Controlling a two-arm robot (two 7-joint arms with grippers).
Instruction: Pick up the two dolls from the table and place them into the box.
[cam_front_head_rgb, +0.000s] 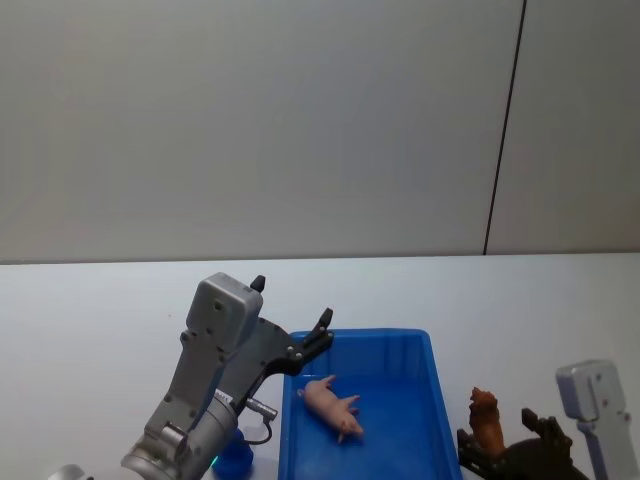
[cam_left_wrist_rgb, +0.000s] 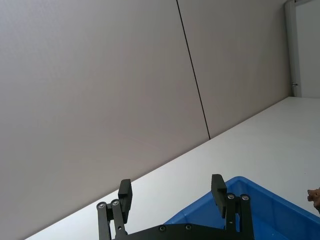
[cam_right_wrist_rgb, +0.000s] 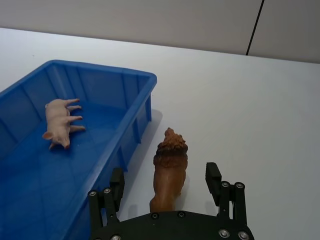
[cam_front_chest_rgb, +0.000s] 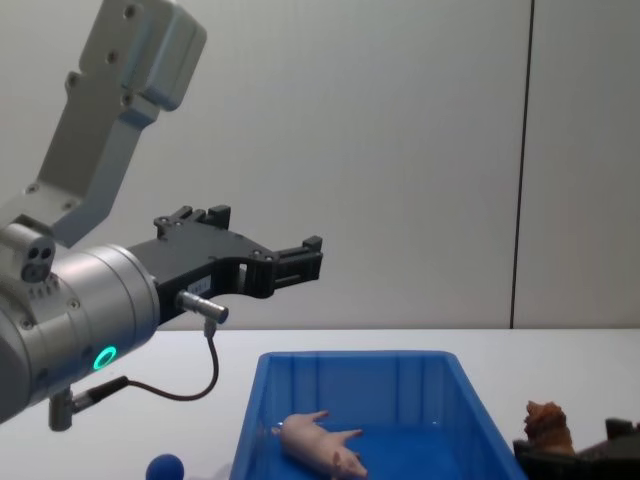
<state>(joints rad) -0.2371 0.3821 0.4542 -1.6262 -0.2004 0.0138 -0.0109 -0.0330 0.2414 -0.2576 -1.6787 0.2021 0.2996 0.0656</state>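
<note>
Brown doll (cam_right_wrist_rgb: 170, 167) stands upright on the table (cam_right_wrist_rgb: 250, 100), between the spread fingers of the right gripper (cam_right_wrist_rgb: 165, 173) and just outside the box (cam_right_wrist_rgb: 135, 75) wall to that gripper's left. The grasp will likely go best if the gripper eases forward until both pads flank the body below the mane, centres, then closes gently so the doll does not tip. Pink pig (cam_right_wrist_rgb: 60, 122) already lies in the box, ahead and left. Left gripper (cam_left_wrist_rgb: 171, 183) hovers empty, fingers apart, a box corner below it.

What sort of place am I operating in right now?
Likely a robotics lab test bench: a plain white table, a bare grey panelled wall behind it, and a blue box holding a toy pig as a prop.
</note>
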